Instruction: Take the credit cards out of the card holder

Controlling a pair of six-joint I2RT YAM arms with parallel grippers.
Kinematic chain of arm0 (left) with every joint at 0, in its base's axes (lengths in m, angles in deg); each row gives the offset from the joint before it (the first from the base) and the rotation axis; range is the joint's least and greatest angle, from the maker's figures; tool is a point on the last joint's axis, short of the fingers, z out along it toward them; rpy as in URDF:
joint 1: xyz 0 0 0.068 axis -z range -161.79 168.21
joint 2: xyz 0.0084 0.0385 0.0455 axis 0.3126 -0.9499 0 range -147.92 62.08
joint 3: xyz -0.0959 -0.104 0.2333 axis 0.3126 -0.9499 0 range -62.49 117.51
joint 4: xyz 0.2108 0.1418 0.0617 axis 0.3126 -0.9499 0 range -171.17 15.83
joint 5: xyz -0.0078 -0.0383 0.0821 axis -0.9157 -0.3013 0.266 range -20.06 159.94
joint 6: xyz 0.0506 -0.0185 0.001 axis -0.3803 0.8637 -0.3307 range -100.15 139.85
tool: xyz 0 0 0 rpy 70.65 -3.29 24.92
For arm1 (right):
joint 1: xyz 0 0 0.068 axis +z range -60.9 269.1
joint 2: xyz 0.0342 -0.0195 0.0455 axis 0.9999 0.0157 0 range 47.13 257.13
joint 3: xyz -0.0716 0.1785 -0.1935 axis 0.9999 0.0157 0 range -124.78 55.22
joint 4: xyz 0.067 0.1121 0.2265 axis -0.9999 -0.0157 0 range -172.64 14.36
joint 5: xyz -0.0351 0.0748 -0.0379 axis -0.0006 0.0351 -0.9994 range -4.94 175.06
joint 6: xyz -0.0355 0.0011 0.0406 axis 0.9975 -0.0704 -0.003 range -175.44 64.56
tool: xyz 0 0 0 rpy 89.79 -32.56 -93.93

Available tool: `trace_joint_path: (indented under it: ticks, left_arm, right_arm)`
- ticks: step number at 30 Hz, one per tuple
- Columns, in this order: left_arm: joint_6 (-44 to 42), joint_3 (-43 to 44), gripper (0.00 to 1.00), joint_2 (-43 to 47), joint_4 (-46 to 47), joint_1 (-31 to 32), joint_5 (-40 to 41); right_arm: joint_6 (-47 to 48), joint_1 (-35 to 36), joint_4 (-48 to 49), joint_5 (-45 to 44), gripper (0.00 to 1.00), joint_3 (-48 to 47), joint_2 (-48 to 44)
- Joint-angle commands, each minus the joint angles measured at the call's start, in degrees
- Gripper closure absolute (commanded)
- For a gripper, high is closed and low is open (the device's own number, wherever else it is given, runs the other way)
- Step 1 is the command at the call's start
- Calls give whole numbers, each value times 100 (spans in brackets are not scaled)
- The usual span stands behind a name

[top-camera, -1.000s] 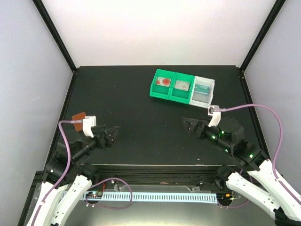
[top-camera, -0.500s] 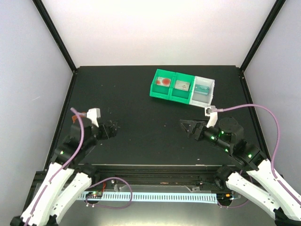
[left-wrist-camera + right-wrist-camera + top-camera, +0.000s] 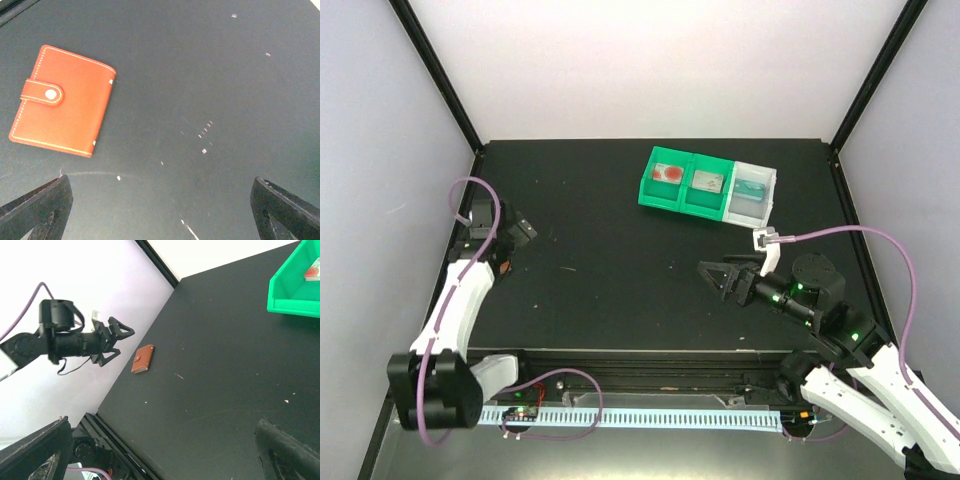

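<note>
The bench [image 3: 620, 215] is carrying everything in the work area. A row of green and white bins [image 3: 648, 190] is standing at its far right, well apart from the task item, and is judged to be playing no part in this step.

The left gripper [image 3: 160, 215] is being held released, jaws spread wide, above the left side of the bench. This is judged to be an approach posture, since its wrist camera is being aimed down at the card holder [image 3: 62, 100]. The right gripper [image 3: 712, 275] is likewise being held released, high over the middle right of the bench and facing left, probably in readiness to assist.

The card holder is lying flat near the left edge of the bench, closed, and is being touched by neither gripper. It is being held shut by a snapped tab [image 3: 42, 92], so the credit cards are not being exposed; they are presumed to be inside. Unfastening the tab is judged to be the first requirement.
</note>
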Motion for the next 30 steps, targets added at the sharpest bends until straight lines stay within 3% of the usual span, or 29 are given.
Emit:
trace_joint_path:
  ticks: [1, 7, 13, 20, 30]
  left_arm:
    - [304, 377, 1, -759, 509, -667, -347]
    - [435, 776, 2, -1938, 621, -1314, -532]
    - [273, 1402, 1, -2912, 405, -1535, -191]
    - [-27, 1928, 1, -3846, 282, -1737, -367]
    - [325, 1695, 1, -4099, 339, -1701, -717]
  right_arm:
    - [174, -36, -47, 66, 0, -152, -139]
    - [249, -34, -125, 106, 0, -265, -268]
    - [243, -34, 116, 343, 0, -142, -579]
    - [229, -34, -152, 231, 0, -181, -700]
    - [164, -34, -135, 106, 0, -131, -639]
